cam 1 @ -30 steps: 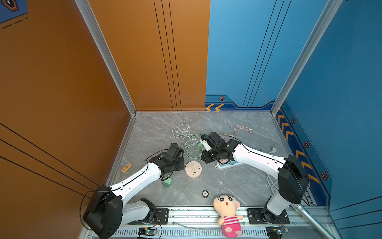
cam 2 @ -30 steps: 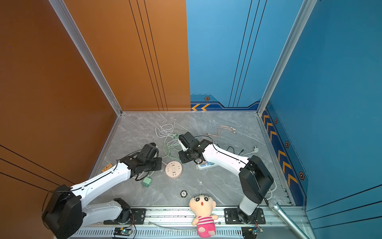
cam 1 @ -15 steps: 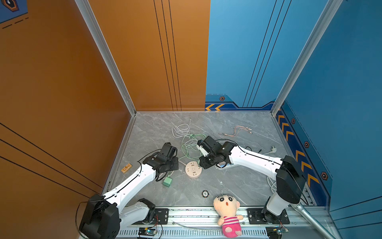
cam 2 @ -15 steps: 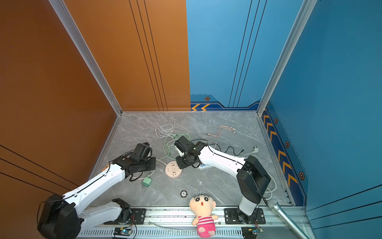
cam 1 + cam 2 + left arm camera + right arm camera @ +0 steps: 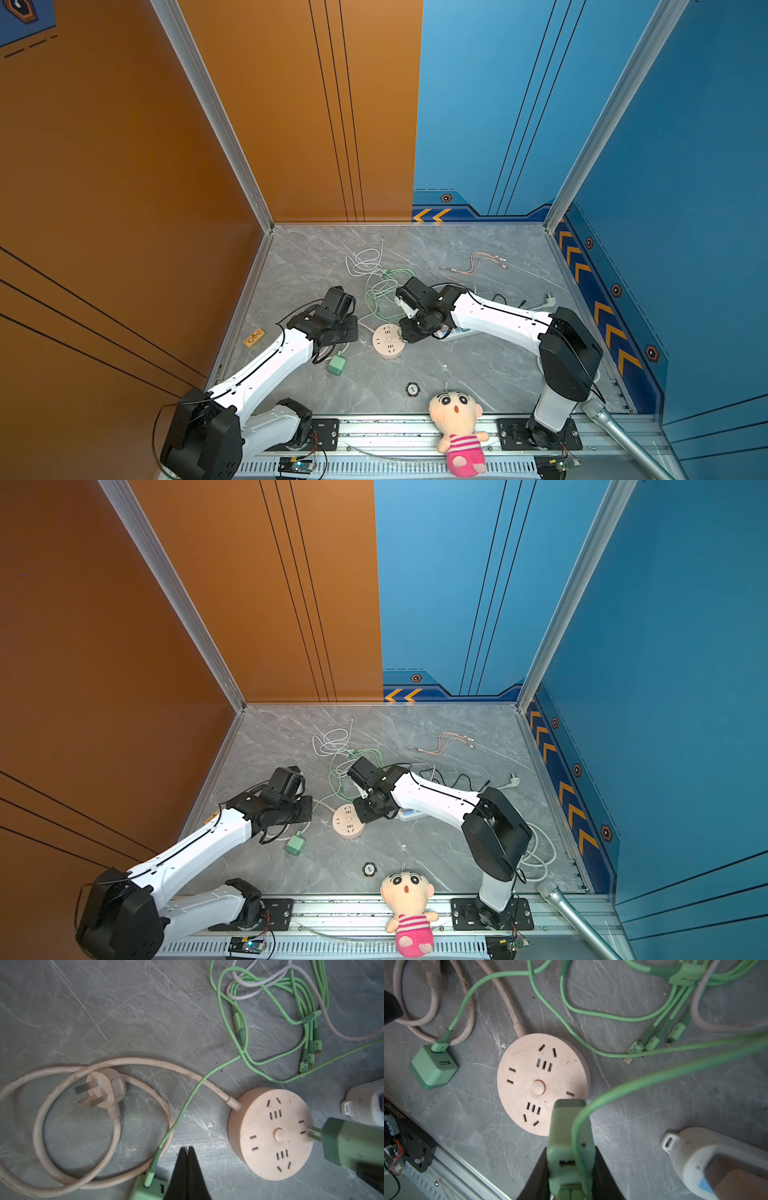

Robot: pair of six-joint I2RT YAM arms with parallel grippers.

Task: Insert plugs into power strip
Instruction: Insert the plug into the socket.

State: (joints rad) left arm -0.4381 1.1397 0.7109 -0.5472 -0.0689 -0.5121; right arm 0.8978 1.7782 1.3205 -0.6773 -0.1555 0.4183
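Toward the tabletop's [image 5: 478,374] front-left edge: left gripper [image 5: 186,1150], jaws closed, nothing held, is kept just by the loose green plug [image 5: 336,365], probably queued next. Centre: round pink power strip [image 5: 388,341], no plug seated. Right of it: right gripper [image 5: 570,1159], clamped on second green plug [image 5: 566,1126], whose prongs are tilted at an edge slot pair, seemingly for insertion. Obstructions noted: green cables [image 5: 382,282] tangled behind, white device [image 5: 695,1157] just beside.

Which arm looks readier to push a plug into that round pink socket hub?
Right. The right gripper clamps a green cube adapter, prongs at the slots of the round pink power strip. The left gripper is shut and empty.
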